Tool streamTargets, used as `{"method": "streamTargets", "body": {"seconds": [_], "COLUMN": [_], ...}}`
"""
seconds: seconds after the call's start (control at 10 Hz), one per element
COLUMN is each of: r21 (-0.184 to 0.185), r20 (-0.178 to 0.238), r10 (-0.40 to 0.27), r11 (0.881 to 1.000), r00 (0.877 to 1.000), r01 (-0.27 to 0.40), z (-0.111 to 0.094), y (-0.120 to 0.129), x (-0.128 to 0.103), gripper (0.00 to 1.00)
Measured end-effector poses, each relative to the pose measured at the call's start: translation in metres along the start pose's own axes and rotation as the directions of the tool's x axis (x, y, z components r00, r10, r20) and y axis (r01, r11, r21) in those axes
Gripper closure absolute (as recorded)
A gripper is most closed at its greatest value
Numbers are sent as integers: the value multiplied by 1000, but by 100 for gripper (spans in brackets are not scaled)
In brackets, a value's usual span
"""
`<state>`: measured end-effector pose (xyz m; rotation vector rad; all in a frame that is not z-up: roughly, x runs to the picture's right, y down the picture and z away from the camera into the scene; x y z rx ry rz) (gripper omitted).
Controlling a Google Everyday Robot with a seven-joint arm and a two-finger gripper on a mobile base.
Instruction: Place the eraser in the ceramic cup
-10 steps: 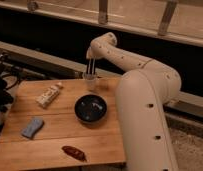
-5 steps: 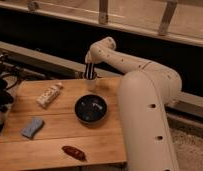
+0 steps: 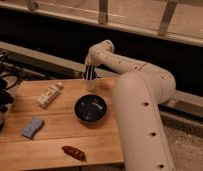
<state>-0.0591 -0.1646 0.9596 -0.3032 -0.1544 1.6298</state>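
**Gripper lowering toward the cup, eraser upright at its rim**

Near edge of the wooden table: a dark reddish object is lying alone. Left of it, a little farther back, the blue pad is resting flat. Mid-table, the dark bowl is sitting right of centre; the white pack is lying at an angle on the left.

Far edge: the ceramic cup is standing just beyond the bowl. The gripper is hanging directly above it, and compared with a second ago it is sitting lower and closer to the rim. The eraser is pointing downward as a dark sliver with a pale stripe, its lower end at or just inside the cup mouth; which one cannot be told.

Jaws: whether they are clamped on the eraser or already parted cannot be told.

Judgement: the drop into the cup is looking under way, the placement near complete. Release seems the remaining step.
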Motion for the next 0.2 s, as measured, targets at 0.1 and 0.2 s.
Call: {"method": "streamTargets", "body": {"seconds": [0.1, 0.2], "r21": [3, 5], "r20": [-3, -6], "r10": [4, 6], "r11": [1000, 1000], "r00": [1000, 1000], "r01": [-4, -6], "z": [4, 6], "y": [-2, -2], "x": [0, 1], "gripper": [100, 100]}}
